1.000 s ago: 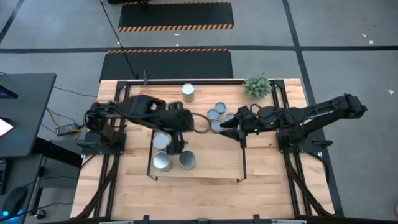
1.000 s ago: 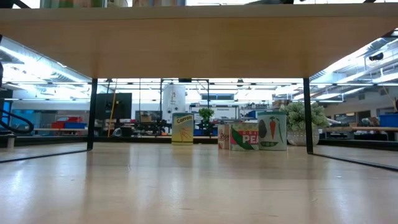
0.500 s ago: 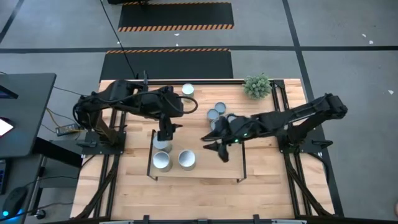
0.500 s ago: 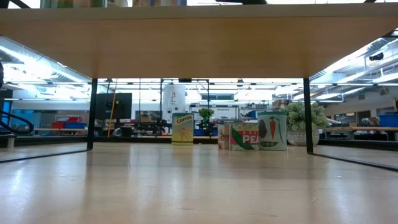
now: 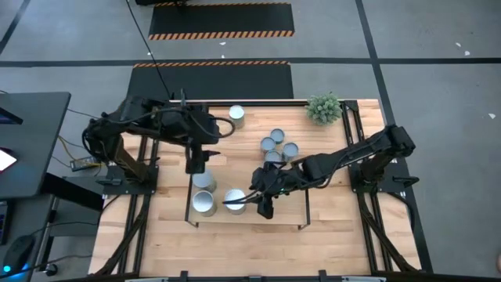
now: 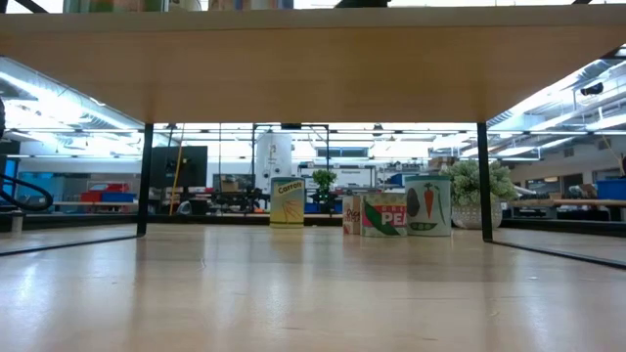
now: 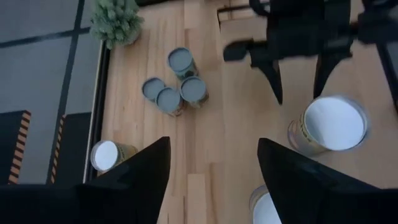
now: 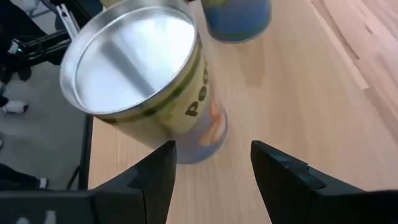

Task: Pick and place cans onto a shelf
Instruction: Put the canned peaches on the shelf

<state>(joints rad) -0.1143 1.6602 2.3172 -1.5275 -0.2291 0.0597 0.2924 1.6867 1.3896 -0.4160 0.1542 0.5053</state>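
The shelf [image 5: 266, 218] is laid near the tabletop's [image 5: 344, 235] middle, its long axis along the front edge. The right gripper [image 8: 211, 155] is held open just beside a pale can [image 5: 235, 200] on the shelf. The left gripper [image 7: 211, 155] is held open over the shelf's back left corner. Two more pale cans [image 5: 203, 192] are stood at the shelf's left end. All are upright, axes vertical.

Overhead, table-level, two wrist cameras

A big workshop or lab hall is showing: hazard-striped floor mats [image 5: 221, 19], ceiling strip lights [image 6: 59, 106], far workbenches [image 6: 93, 206].
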